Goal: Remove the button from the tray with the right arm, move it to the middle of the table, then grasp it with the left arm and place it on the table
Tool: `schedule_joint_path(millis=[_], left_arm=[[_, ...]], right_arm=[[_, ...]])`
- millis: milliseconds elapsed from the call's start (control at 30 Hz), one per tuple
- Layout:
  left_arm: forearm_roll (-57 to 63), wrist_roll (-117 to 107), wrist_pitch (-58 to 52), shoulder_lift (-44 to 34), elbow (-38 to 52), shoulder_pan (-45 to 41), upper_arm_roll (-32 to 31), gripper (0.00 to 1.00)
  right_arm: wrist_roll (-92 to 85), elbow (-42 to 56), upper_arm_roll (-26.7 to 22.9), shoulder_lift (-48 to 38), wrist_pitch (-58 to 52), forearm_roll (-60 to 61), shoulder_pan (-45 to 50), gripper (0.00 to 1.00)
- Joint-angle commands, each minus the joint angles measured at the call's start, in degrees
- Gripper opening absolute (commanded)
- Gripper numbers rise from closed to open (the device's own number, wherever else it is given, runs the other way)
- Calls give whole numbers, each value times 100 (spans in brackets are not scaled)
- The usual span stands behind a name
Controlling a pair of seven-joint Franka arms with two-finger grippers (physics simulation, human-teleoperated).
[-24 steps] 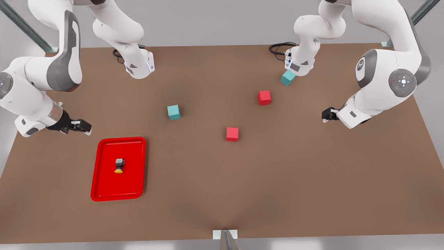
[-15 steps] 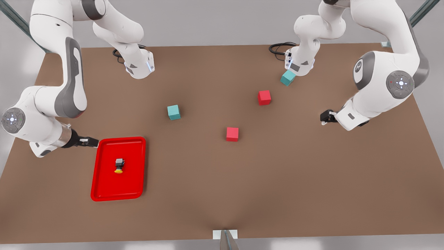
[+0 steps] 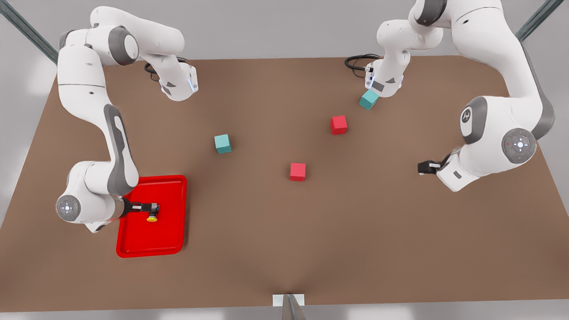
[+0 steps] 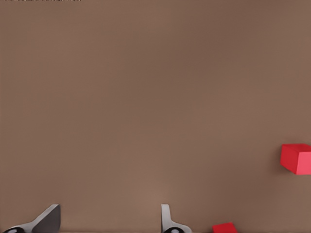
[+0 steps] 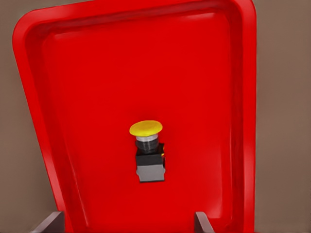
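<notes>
The button (image 3: 152,218), a yellow cap on a dark boxy body, lies on its side in the red tray (image 3: 165,238) at the front view's left. My right gripper (image 3: 150,207) hovers over the tray just above the button's body, open. In the right wrist view the button (image 5: 147,148) lies on the tray (image 5: 97,73) floor ahead of the right gripper (image 5: 125,224), whose fingertips (image 5: 51,221) stand wide apart. My left gripper (image 3: 426,167) waits over the table (image 3: 284,249) at the front view's right; the left gripper (image 4: 108,222) is open and holds nothing.
Two red cubes (image 3: 298,171) (image 3: 338,125) and two teal cubes (image 3: 222,143) (image 3: 368,100) sit around the table's middle and back. The left wrist view catches a red cube (image 4: 296,158) off to one side. Both arm bases stand at the far edge.
My right arm swung from beside the tray's far corner to over the tray, ending above the button. The left gripper drifted slightly toward the table's near side.
</notes>
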Motion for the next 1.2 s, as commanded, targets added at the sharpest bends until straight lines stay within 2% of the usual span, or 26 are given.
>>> schedule_joint_path(millis=[0, 300, 600, 1000, 1167], left_arm=[[14, -62, 103, 14, 19, 13, -2, 100], [14, -62, 76, 5, -25, -5, -2, 100], [5, -71, 94, 23, -42, -40, -11, 100], [32, -53, 15, -118, 37, -58, -108, 100], [14, -238, 50, -162, 28, -128, -143, 100]], right_arm=[[-796, -101, -4, 51, 326, -42, -34, 100], [-928, -74, 5, 658, 845, -33, -52, 100], [-928, -101, 5, 719, 933, -33, -8, 100], [-928, -716, 5, 675, 1618, -68, 1, 100], [-893, -751, 5, 509, 1539, -68, 1, 100]])
